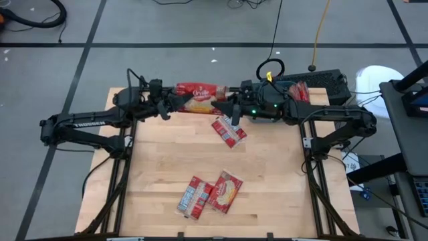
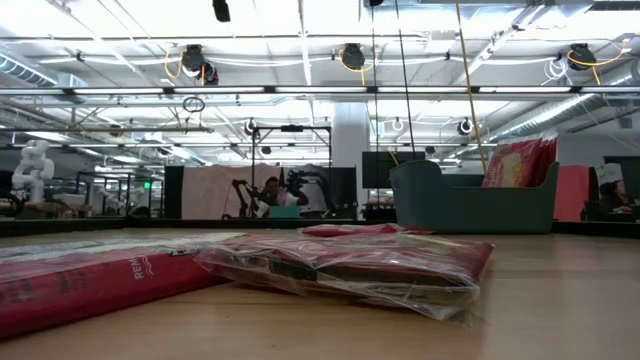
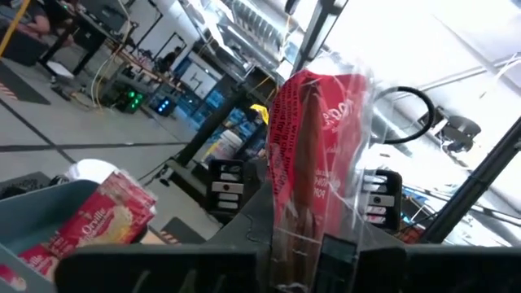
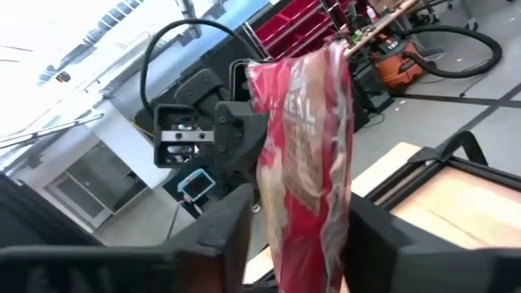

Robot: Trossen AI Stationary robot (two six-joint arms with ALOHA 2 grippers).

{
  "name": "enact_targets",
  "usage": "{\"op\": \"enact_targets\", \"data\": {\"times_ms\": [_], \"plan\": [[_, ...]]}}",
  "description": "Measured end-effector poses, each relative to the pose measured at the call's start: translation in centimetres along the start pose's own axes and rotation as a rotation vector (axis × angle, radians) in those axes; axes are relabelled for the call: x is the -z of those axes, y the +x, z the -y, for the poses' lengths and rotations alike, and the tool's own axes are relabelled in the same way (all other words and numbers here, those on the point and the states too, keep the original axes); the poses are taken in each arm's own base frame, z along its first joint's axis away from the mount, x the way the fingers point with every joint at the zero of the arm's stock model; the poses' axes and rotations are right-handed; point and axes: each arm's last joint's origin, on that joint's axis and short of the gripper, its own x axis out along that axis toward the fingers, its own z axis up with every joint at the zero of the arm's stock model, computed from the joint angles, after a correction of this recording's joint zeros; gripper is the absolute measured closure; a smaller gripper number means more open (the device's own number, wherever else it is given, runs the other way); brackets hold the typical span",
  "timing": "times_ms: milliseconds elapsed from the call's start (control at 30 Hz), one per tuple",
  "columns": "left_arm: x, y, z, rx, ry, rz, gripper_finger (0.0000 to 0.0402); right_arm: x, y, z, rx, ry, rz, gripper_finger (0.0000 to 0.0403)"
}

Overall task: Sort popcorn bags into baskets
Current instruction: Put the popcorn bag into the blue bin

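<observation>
A wooden worktop (image 1: 160, 167) seen from above, with two dark arms meeting over its far edge and a red popcorn bag (image 1: 197, 97) stretched between them. The left pincer (image 1: 175, 102) is clamped on one end of this held bag; white script on the bag's face reads "Orville". The right pincer (image 1: 227, 107) sits at the bag's other end, its fingers (image 4: 224, 228) standing on either side of the clear-wrapped red packet with a little room left, so whether they press it cannot be told. In the right wrist view the bag shows pale letters, "REAL". Relative to the held bag, a second bag (image 1: 229, 131) lies on the worktop just below the right pincer, its white label panel facing up, too small to read. Two more bags lie side by side well nearer the front edge: a label-side bag (image 1: 194, 197) and a picture-side bag (image 1: 225, 191). The teal bin (image 2: 470, 197) stands beneath the right arm, on the worktop near its far edge, with red bags (image 2: 518, 160) upright inside; in the left wrist view one of them reads "Orville". The left arm's side carries the white word "TROSSEN".
</observation>
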Motion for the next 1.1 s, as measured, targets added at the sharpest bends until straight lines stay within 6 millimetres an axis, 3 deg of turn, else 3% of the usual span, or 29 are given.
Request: {"op": "enact_targets", "data": {"times_ms": [200,367,633,800,933,1100], "plan": [[0.1,0.0,-0.1,-0.007,-0.003,-0.01,0.0358,0.1,0.0,0.1,0.006,-0.004,-0.006,0.0345],[0.1,0.0,0.0,0.021,0.032,-0.029,0.0348,0.1,0.0,0.1,0.01,0.0,-0.012,0.0378],[0.1,-0.9,0.0,-0.041,0.045,-0.072,0.0222,-0.2,-0.3,0.3,0.025,0.021,-0.011,0.0381],[-0.4,-2.5,-0.1,-0.15,0.056,-0.108,0.0155,-0.8,-1.8,0.0,0.045,0.069,-0.037,0.0383],[-0.7,-4.0,-0.5,-0.244,0.077,-0.154,0.0127,-1.6,-3.5,0.1,0.084,0.095,-0.053,0.0383],[-0.3,-5.6,-1.6,-0.396,0.071,-0.265,0.0126,-3.1,-6.1,0.5,0.143,0.142,-0.052,0.0384]]}}
